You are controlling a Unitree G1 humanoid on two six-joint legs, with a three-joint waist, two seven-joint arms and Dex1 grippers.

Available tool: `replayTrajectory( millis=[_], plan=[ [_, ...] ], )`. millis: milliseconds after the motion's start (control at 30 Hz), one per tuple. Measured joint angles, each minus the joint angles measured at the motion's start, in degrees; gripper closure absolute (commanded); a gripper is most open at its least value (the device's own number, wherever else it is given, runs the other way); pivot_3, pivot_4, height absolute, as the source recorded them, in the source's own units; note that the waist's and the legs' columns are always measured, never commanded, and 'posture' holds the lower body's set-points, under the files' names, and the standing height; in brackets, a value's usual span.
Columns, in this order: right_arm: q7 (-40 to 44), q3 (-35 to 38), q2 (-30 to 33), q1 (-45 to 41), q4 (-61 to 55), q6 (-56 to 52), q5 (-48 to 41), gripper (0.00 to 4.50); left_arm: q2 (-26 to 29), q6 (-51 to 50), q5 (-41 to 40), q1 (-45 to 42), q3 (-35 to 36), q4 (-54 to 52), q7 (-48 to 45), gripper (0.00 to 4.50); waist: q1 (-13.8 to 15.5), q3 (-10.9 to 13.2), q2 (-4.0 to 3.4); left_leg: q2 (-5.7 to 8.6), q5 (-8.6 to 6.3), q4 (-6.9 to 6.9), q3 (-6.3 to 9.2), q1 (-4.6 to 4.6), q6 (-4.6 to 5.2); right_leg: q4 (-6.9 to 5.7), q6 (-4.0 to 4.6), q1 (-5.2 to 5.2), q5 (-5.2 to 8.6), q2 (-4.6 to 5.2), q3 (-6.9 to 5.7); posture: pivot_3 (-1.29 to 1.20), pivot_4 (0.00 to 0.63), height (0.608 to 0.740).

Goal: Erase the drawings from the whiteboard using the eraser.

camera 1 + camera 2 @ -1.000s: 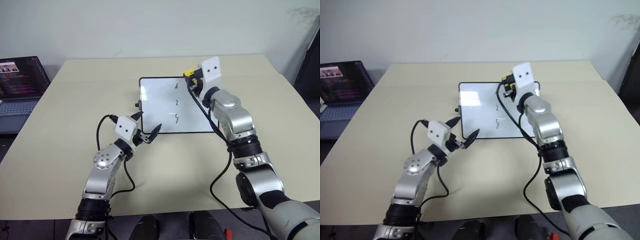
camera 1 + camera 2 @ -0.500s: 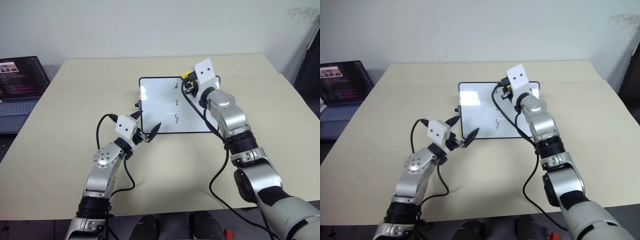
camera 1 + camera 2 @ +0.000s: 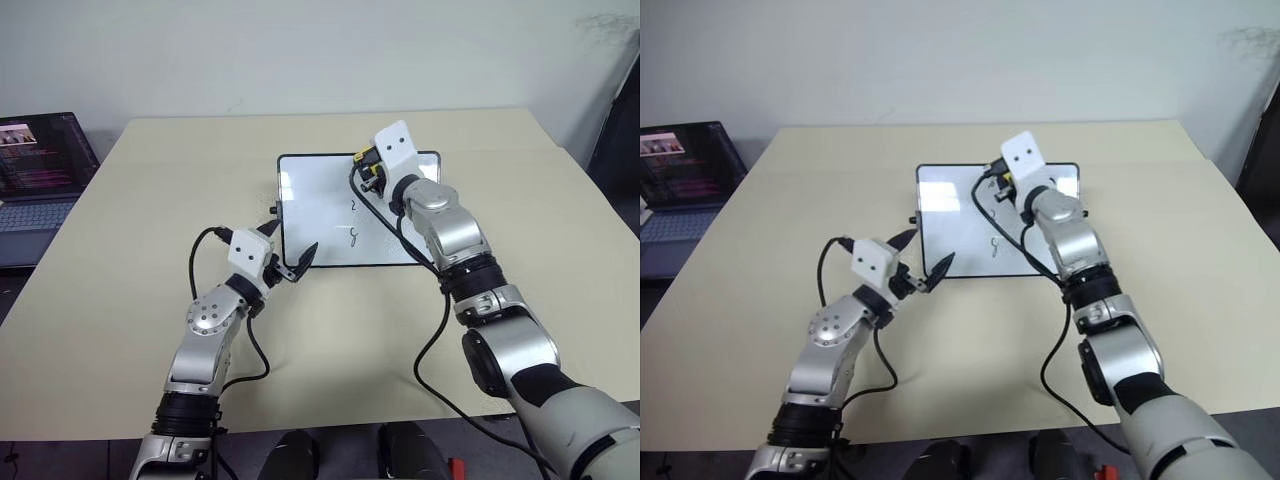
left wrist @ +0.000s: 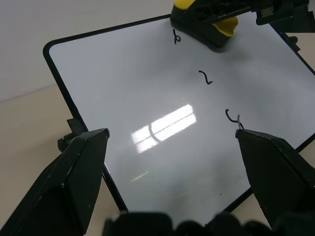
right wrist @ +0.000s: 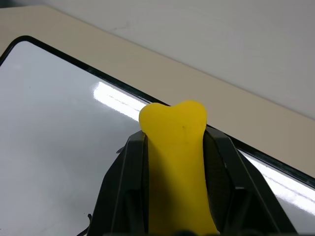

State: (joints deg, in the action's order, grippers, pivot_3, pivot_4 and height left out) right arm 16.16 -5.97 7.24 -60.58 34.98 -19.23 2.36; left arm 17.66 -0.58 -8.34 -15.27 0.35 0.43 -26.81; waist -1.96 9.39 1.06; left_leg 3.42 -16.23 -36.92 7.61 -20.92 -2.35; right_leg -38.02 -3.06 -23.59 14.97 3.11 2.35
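The whiteboard [image 3: 315, 200] lies flat in the middle of the beige table. In the left wrist view its drawings form a column: a top squiggle [image 4: 175, 36], a middle one [image 4: 205, 77] and a near one [image 4: 232, 117]. My right gripper [image 3: 370, 172] is shut on the yellow eraser [image 5: 176, 147] and holds it over the board's far edge. The eraser [image 4: 216, 25] sits right beside the top squiggle; I cannot tell whether it touches the board. My left gripper [image 3: 288, 245] is open and empty, over the board's near left corner.
An open laptop [image 3: 40, 170] stands on a lower surface left of the table. Black cables run along both arms. Bare tabletop [image 3: 150, 200] surrounds the board on every side. A dark object [image 3: 620, 130] stands past the table's right edge.
My right gripper has carried the eraser to the left along the board's far edge, up to the top drawing. The left gripper has stayed in place.
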Motion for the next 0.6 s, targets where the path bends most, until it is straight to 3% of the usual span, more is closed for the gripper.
replayTrajectory(
  millis=[600],
  plan=[
    [1.8,-1.0,-2.8,-2.0,4.6,1.8,1.1,3.17,0.1,-0.6,0.2,2.8,0.2,-3.2,2.5,0.00,-0.2,0.0,-0.01,-0.01,0.00,0.00,-0.01,-0.01,0.00,-0.02,0.01,-0.04,-0.01,0.00,0.02,0.00,0.150,0.740]
  ],
)
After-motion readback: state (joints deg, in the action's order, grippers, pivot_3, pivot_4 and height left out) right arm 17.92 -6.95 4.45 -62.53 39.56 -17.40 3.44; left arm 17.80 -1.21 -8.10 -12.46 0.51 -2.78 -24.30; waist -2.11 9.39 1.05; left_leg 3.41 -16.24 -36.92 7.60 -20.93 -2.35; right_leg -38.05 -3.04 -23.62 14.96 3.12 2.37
